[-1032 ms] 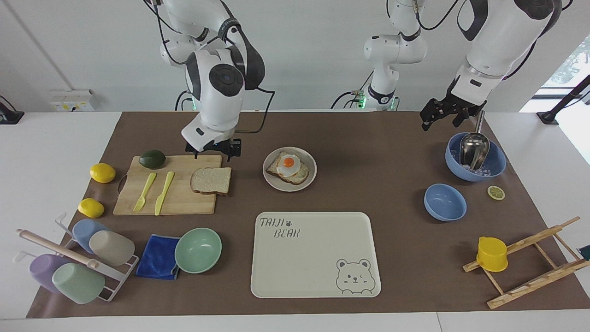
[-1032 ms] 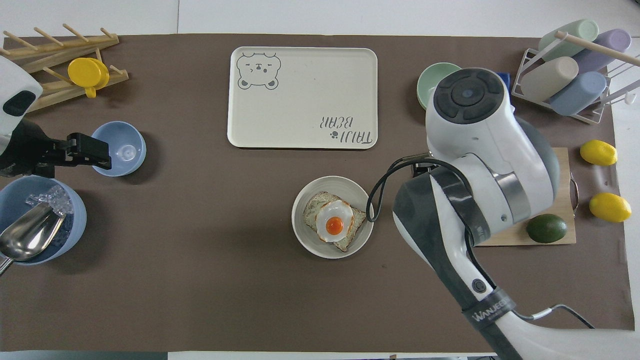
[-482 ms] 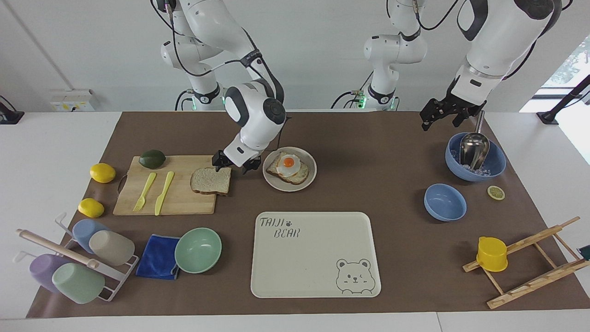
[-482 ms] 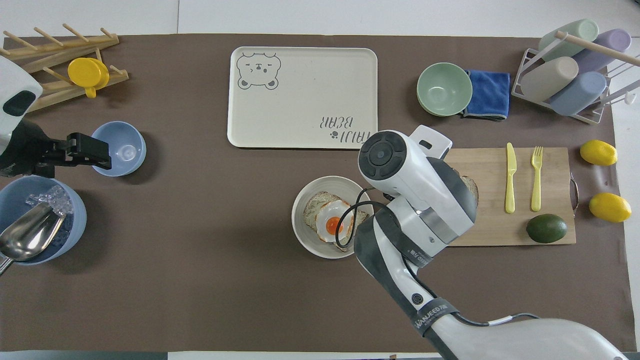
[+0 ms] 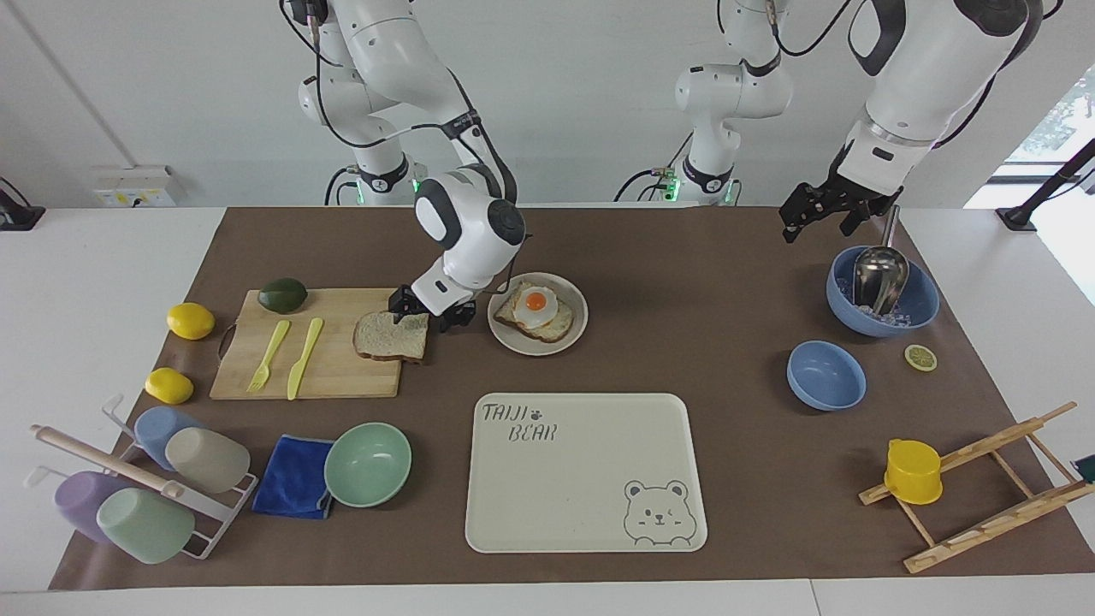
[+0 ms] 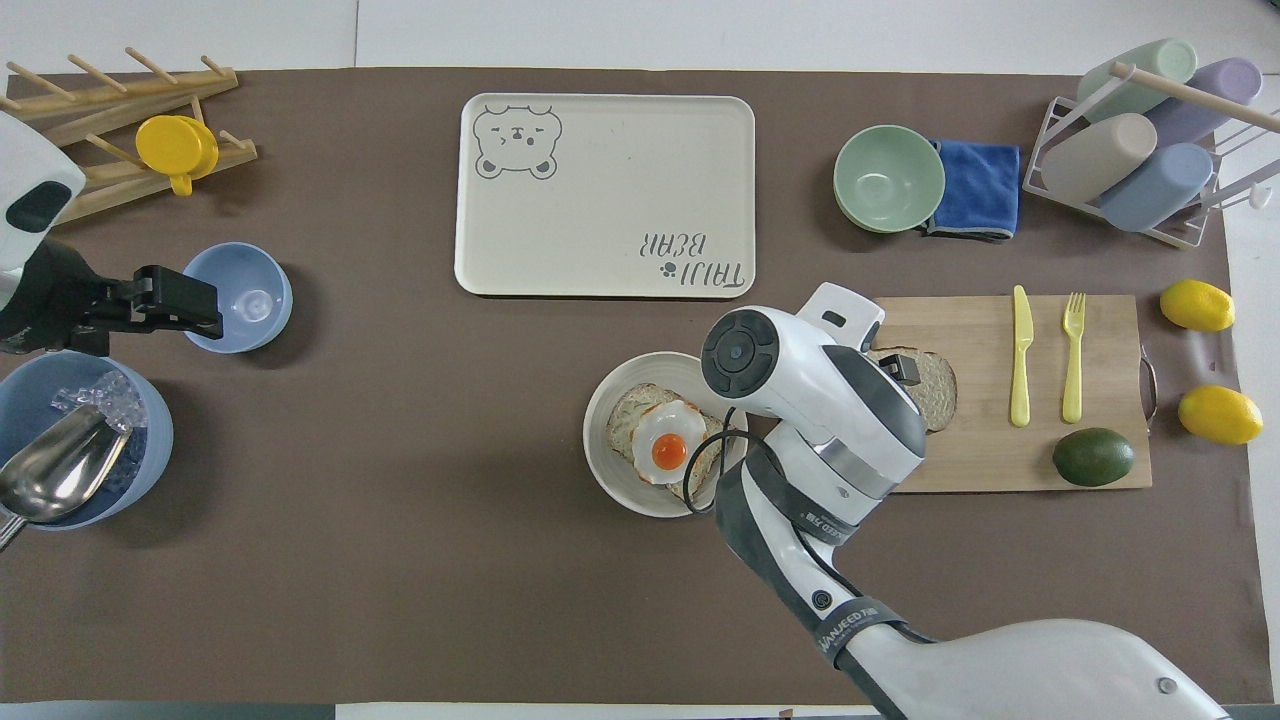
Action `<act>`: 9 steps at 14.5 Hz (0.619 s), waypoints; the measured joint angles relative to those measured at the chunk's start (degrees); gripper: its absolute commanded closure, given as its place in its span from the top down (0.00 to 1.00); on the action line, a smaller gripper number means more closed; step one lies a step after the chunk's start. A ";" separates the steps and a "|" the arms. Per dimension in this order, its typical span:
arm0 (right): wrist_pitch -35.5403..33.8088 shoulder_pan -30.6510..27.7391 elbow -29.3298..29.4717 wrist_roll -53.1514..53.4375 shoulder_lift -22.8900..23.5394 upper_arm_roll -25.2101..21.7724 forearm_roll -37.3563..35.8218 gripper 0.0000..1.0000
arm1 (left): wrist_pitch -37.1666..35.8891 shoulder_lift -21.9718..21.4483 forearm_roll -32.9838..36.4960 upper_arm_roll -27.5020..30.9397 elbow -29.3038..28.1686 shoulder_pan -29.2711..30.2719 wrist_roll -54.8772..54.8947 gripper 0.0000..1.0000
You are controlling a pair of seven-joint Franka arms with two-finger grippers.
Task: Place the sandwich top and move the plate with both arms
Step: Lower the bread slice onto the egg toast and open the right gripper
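**Facing view: my right jaws at the bread's corner**

Facing view, centre-left of the frame: my right gripper (image 5: 424, 316) is down at the sandwich top (image 5: 391, 335), which lies flat on the cutting board (image 5: 310, 373), at the board's end beside the plate (image 5: 578, 328). My jaws stand apart, one tip over the slice's upper-right corner and the other just off that edge, toward the plate. Whether either tip touches the bread yet, I cannot tell.

What matters for the coming move: the slice lies to the lower left of my jaws in this frame, with most of its body stretching away from the plate. Its longer side runs roughly across the frame. I judge I must close on that corner edge, lift, then carry toward the right of the frame, onto the egg toast (image 5: 535, 312) on the plate.

In the overhead view my own wrist hides most of the slice (image 6: 933, 383).

My left gripper (image 5: 825, 211) waits at the upper right of the facing frame, above the blue bowl (image 5: 920, 306) holding the scoop; its jaws are open.
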 measured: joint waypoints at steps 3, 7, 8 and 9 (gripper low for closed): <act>0.88 -0.19 -0.04 0.96 0.93 -0.09 -1.17 1.00 | 0.00 0.00 0.00 0.00 0.00 0.00 0.00 1.00; 1.27 -1.51 -1.28 1.07 0.95 -0.37 -3.99 1.00 | 0.00 0.00 0.00 0.00 0.00 0.00 0.00 1.00; 1.55 -1.73 -1.63 1.07 0.95 -0.37 -4.40 0.88 | 0.00 0.00 0.00 0.00 0.00 0.00 0.00 1.00; 1.57 -1.79 -1.76 1.07 0.95 -0.37 -4.48 0.70 | 0.00 0.00 0.00 0.00 0.00 0.00 0.00 1.00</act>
